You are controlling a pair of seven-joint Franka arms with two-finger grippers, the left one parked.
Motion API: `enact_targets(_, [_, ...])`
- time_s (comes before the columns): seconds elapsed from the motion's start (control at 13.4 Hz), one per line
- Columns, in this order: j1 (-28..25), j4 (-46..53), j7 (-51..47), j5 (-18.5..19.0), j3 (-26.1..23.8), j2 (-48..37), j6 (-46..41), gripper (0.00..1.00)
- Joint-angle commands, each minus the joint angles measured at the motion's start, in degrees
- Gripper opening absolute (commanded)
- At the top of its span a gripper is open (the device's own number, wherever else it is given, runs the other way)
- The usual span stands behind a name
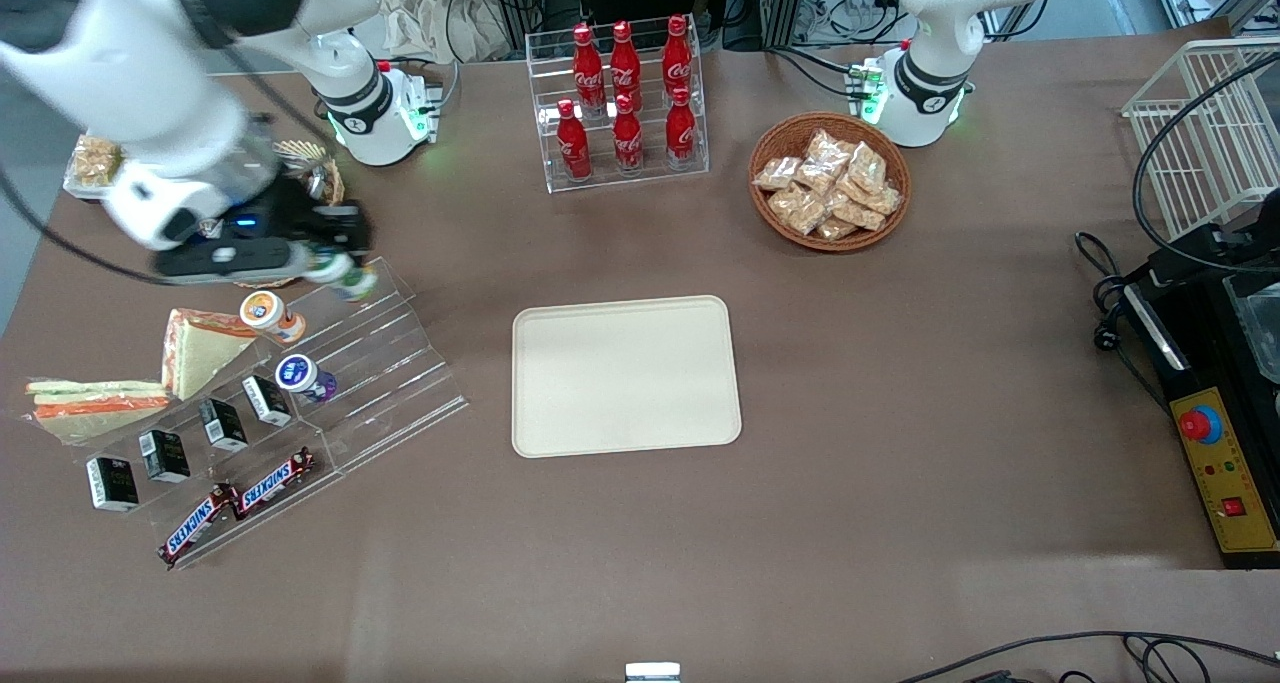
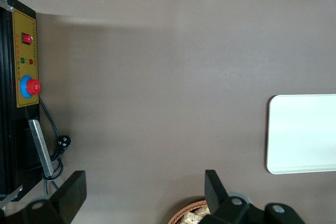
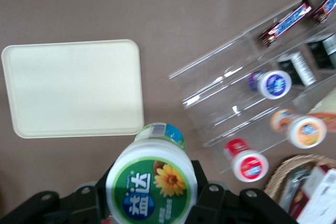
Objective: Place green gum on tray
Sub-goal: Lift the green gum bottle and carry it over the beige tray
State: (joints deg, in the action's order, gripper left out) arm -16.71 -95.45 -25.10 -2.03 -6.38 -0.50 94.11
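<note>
My right gripper (image 1: 335, 266) is shut on the green gum (image 1: 347, 278), a small white bottle whose green lid carries a yellow flower mark (image 3: 152, 182). It holds the bottle just above the top step of the clear acrylic display rack (image 1: 385, 363), at the working arm's end of the table. The black fingers press the bottle from both sides in the right wrist view, gripper (image 3: 152, 195). The cream-beige tray (image 1: 625, 375) lies flat at the table's middle, bare, well apart from the gum; it also shows in the right wrist view, tray (image 3: 73, 87).
On the rack stand an orange-lidded bottle (image 1: 265, 313), a purple bottle with a blue lid (image 1: 300, 375), a red-lidded bottle (image 3: 247, 163), small black boxes (image 1: 222, 425) and Snickers bars (image 1: 240, 503). Sandwiches (image 1: 195, 348) lie beside it. A cola rack (image 1: 620, 103) and a snack basket (image 1: 830, 181) stand farther back.
</note>
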Motion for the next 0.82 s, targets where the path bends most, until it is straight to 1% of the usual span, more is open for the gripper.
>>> enact_targets(0.0, [0.19, 3.78, -9.32, -0.78, -4.59, 5.06, 1.41, 0.26])
enact_targets(0.15, [-0.34, 1.42, -13.46, -0.87, -6.71, 7.26, 6.33, 0.26])
enact_targets(0.22, [-1.30, -1.21, -15.22, -0.78, -6.98, 7.79, 9.40, 0.26])
enact_targets(0.6, [-4.47, -21.06, -19.97, -0.08, -6.98, 8.67, 33.72, 0.26])
enact_targets(0.75, [-5.78, -24.86, -21.21, 0.01, -6.89, 12.09, 41.12, 0.26])
